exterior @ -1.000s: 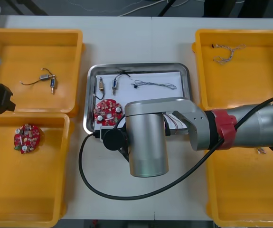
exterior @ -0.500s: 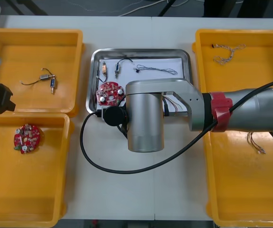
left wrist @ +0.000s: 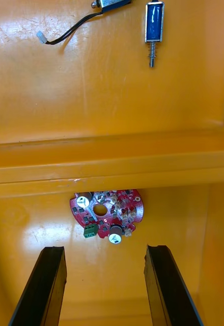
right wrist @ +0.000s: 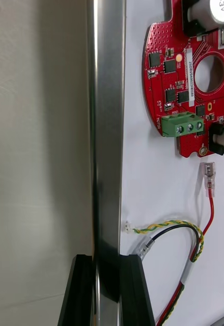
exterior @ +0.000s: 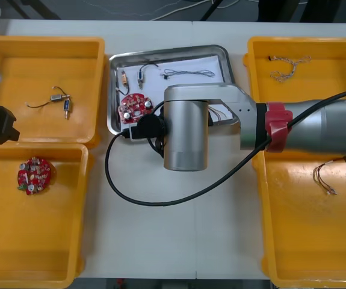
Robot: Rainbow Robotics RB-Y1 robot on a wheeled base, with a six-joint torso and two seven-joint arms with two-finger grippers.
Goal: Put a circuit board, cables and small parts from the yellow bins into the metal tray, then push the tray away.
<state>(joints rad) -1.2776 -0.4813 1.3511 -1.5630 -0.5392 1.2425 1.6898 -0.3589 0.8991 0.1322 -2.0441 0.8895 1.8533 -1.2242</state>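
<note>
Table (exterior: 179,235): four bins (exterior: 40,66), two boards (exterior: 33,176), tray (exterior: 188,62).

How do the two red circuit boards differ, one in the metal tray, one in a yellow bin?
The tray board lies on the white lining of the metal tray beside cables and small metal parts; the bin board lies alone in a yellow bin. The tray board is near the rim clamped by the right gripper; the bin board lies beyond the open left gripper. Both are round, red and lying flat.

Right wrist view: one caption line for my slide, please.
Right claw grips the metal tray at its rim; circuit board and red and yellow cable inside.
</note>
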